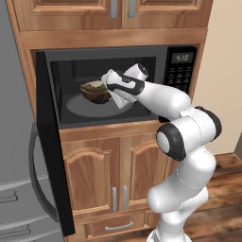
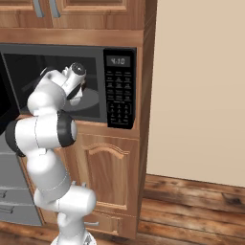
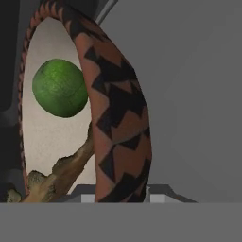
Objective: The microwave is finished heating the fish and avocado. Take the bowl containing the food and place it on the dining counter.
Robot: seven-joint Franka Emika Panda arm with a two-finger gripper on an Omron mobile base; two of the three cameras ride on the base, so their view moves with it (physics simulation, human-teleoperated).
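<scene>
The bowl (image 3: pixel 118 118) sits inside the open microwave (image 1: pixel 176 71); the end effector (image 1: pixel 111 90) grips its 3 o'clock rim, avocado (image 3: pixel 59 87) inside.

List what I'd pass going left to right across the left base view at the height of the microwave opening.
Fridge → open microwave door → bowl on the turntable → gripper at the bowl's rim → keypad → beige wall.

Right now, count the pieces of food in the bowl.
2. The green avocado lies in the bowl, and the brownish fish lies next to it against the wall. The wall may hide more.
</scene>
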